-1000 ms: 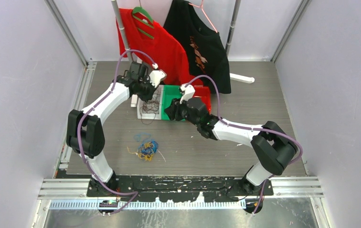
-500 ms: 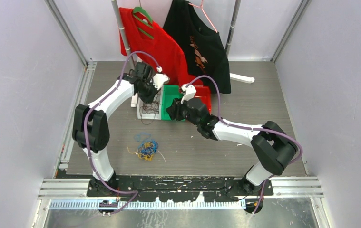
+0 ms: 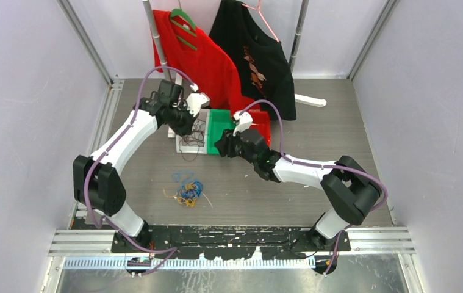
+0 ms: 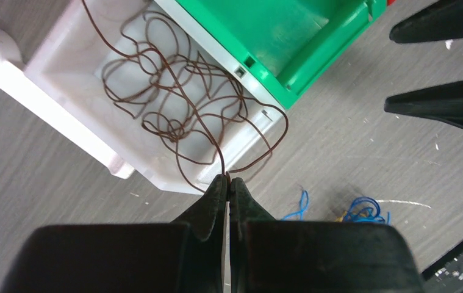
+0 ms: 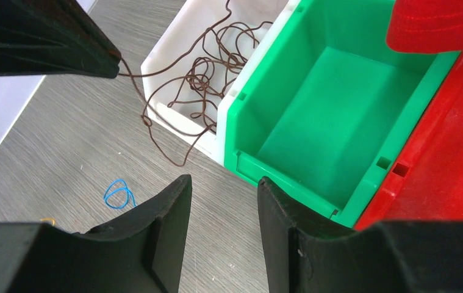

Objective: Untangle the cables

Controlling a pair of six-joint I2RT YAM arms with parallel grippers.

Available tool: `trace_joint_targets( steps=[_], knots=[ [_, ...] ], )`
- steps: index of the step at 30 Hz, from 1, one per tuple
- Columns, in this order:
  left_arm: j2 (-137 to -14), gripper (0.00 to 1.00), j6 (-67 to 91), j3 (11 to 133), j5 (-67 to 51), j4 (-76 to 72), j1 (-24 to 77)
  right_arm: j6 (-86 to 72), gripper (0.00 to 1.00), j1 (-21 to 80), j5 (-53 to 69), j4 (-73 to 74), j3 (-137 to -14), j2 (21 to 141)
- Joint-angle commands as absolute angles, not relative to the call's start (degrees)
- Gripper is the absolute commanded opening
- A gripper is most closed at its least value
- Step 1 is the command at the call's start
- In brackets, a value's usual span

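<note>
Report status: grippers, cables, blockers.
Left gripper shut on brown wire trailing from white bin. Right gripper open, empty, near green bin. Coloured clump loose on table, untouched. Nothing blocking.

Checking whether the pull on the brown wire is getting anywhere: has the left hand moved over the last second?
Yes. In the top view the left hand, shut on the brown wire, has shifted slightly toward the robot's base.

L gripper point(image 4: 227, 180) w/ brown wire point(image 4: 174, 93) shifted slightly toward base; L elbow point(image 3: 99, 183) swung outward.

White bin point(image 4: 70, 119), green bin point(image 4: 277, 36), red bin point(image 5: 442, 177)
</note>
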State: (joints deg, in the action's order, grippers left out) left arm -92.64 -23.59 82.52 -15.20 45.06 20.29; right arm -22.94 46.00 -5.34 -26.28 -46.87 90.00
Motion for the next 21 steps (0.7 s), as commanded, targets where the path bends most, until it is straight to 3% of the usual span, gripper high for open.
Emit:
trace_joint_targets(
  steps=[1, 11, 21],
  knots=[
    [-91.01, 0.00, -22.23, 82.62, -17.56, 48.96, 20.95, -22.96, 0.49, 46.33, -7.03, -29.57, -46.36, 86.79],
    [-78.86, 0.00, -20.35, 79.68, -13.67, 42.49, 21.27, -23.62, 0.49, 46.32, -6.62, -31.83, -44.08, 86.92],
    [-79.59, 0.00, -21.60, 83.90, -13.31, 45.72, 21.33, -24.70, 0.49, 46.63, -7.26, -32.12, -43.07, 85.61]
  ],
)
